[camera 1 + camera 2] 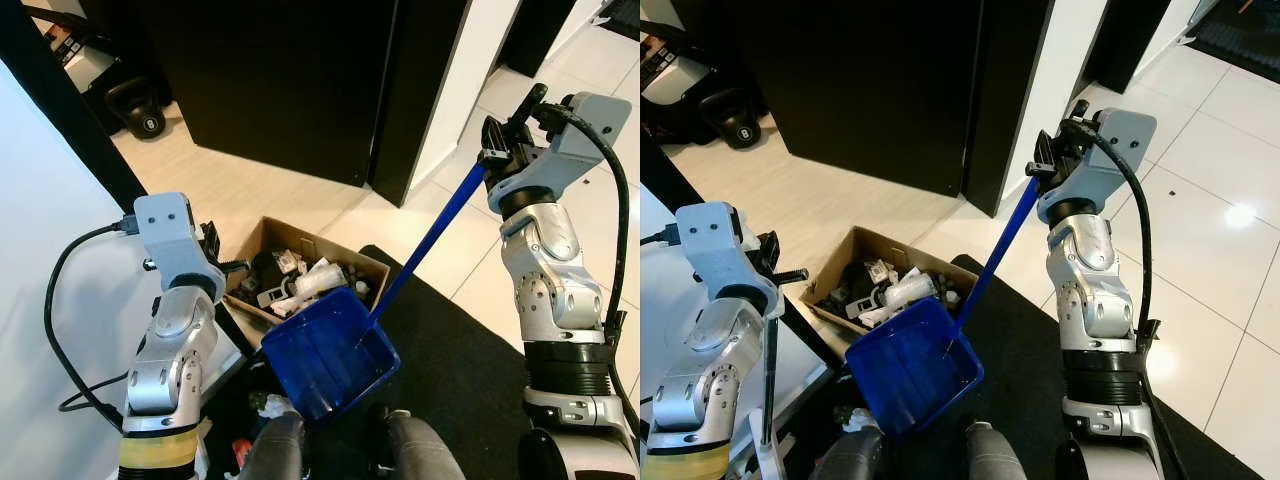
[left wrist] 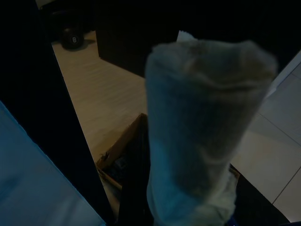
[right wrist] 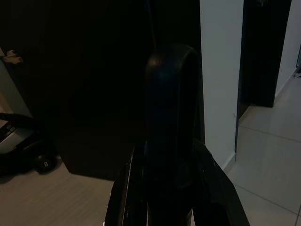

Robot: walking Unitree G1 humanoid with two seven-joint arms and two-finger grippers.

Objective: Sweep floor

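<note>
My dustpan [image 1: 325,355] is blue; the cardboard box [image 1: 300,245] brown; mat [image 1: 470,370] black; the kettlebell [image 1: 140,108] appears black with white marking.

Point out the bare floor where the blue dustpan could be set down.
Free patches: the beige wood floor between the open cardboard box and the black cabinet, and the white tiles right of the black mat. Crowded: the box brims with rubbish, and scraps lie under the blue plastic dustpan held by the right gripper.
</note>
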